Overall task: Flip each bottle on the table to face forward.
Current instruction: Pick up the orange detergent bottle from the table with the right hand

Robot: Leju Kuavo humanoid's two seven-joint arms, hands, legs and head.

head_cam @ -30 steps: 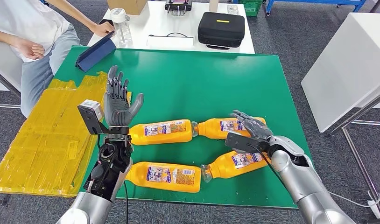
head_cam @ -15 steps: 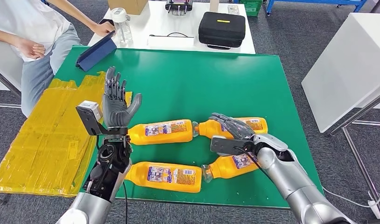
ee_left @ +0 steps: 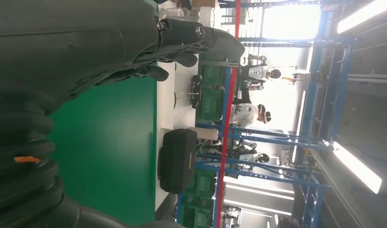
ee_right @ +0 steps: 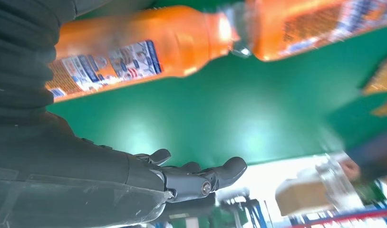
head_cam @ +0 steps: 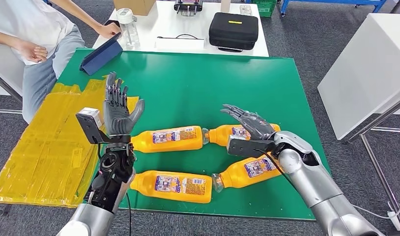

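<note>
Several orange bottles with printed labels lie on their sides on the green table [head_cam: 198, 93]. Two form the far row: one on the left [head_cam: 168, 138], one on the right [head_cam: 236, 133]. Two form the near row, a left one [head_cam: 173, 186] and a right one [head_cam: 248, 171]. My right hand [head_cam: 249, 123] hovers open with fingers spread over the far right bottle, holding nothing. The right wrist view has that hand [ee_right: 182, 178] above the green surface, with two bottles [ee_right: 134, 52] neck to neck. My left hand [head_cam: 117, 110] is raised upright, open and empty, left of the far left bottle.
A crumpled yellow plastic sheet [head_cam: 45, 142] covers the table's left edge. A blue folder [head_cam: 100, 56] leans at the far left corner, touched by a seated person [head_cam: 31, 29]. Behind, a white table carries a black case [head_cam: 233, 30] and a clear jug [head_cam: 128, 27]. A white bench [head_cam: 370, 64] stands to the right.
My right hand slid left along the far right bottle, then lifted off it with fingers spread. My left hand drifted slightly left and nearer. The bottles stayed put.
</note>
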